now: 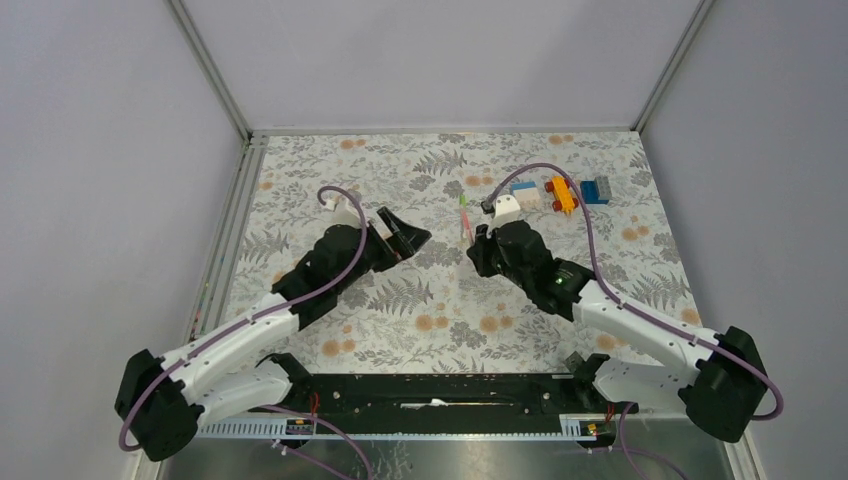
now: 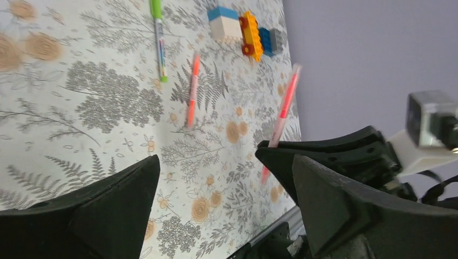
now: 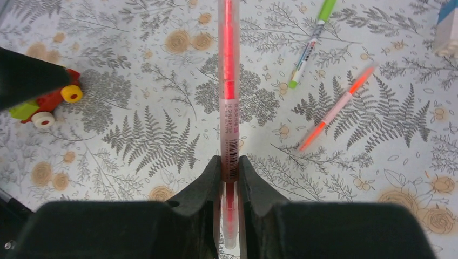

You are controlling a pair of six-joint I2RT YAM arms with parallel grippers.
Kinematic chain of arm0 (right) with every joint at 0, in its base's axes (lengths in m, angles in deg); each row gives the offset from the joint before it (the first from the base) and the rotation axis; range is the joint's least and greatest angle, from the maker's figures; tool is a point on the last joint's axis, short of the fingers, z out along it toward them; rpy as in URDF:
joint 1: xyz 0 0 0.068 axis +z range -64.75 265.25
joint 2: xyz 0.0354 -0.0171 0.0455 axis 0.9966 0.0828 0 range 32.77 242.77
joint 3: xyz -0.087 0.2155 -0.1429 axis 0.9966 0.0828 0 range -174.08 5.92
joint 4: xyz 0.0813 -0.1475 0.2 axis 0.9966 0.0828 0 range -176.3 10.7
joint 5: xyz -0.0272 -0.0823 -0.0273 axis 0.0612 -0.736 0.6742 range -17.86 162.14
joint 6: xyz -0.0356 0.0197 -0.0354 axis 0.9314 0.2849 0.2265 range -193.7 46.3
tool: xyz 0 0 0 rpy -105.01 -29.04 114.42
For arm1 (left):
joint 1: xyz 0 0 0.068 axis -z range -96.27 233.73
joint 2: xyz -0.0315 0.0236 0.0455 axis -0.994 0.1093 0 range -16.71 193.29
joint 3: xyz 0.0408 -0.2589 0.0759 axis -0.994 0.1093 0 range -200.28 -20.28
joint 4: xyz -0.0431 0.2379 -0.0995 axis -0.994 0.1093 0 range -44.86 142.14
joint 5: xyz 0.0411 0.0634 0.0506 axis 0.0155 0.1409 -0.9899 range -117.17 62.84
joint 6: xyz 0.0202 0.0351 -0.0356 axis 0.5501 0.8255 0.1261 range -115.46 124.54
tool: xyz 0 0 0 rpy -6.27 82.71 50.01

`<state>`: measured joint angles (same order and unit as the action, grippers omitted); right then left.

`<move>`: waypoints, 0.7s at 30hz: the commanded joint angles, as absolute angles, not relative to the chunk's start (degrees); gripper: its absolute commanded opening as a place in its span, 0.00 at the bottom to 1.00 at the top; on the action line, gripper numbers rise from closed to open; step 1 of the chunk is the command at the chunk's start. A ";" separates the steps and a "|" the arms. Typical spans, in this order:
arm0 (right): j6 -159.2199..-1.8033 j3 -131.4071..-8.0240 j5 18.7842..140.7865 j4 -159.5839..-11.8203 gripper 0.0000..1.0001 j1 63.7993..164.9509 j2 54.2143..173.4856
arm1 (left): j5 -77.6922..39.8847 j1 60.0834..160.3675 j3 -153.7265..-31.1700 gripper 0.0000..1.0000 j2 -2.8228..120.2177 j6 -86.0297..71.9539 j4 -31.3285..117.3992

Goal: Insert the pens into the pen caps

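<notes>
My right gripper (image 3: pixel 229 167) is shut on a pink pen (image 3: pixel 228 81), which sticks straight out from between the jaws. In the left wrist view the same pen (image 2: pixel 284 105) stands tilted above the table, its upper end paler. My left gripper (image 2: pixel 227 189) is open, with nothing between its fingers, just left of the right gripper (image 1: pixel 476 243). A white pen with a bright green end (image 3: pixel 310 46) and a second pink pen (image 3: pixel 336 108) lie on the floral cloth beyond. No loose pen cap shows.
Toy blocks sit at the back right: a white-and-blue one (image 1: pixel 524 194), a yellow-red one (image 1: pixel 560 192) and a blue one (image 1: pixel 596 190). A red-yellow wheeled toy (image 3: pixel 46 102) lies by the left gripper's finger. Grey walls ring the table (image 1: pixel 300 330).
</notes>
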<state>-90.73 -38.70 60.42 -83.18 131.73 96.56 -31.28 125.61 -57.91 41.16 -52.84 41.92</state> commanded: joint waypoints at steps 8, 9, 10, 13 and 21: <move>-95.72 -43.60 54.61 -84.53 0.00 131.65 113.06 | -51.22 125.30 -72.50 0.99 33.57 -64.68 75.99; -96.04 -44.83 54.51 -84.37 0.00 131.65 115.74 | -51.39 125.25 -73.93 0.99 33.75 -65.90 78.84; -96.28 -46.24 54.53 -84.11 0.00 131.63 118.34 | -51.42 125.23 -75.59 0.99 34.10 -67.17 81.51; -96.57 -51.44 55.02 -82.38 0.00 131.66 126.58 | -50.69 125.22 -79.86 0.99 34.50 -69.35 86.74; -95.69 -60.45 55.40 -79.95 0.04 131.53 139.85 | -47.83 125.29 -82.17 0.99 32.03 -76.47 90.10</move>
<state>-95.26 -56.03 56.62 -81.28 131.71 137.26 -48.42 125.44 -78.39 32.81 -69.94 85.45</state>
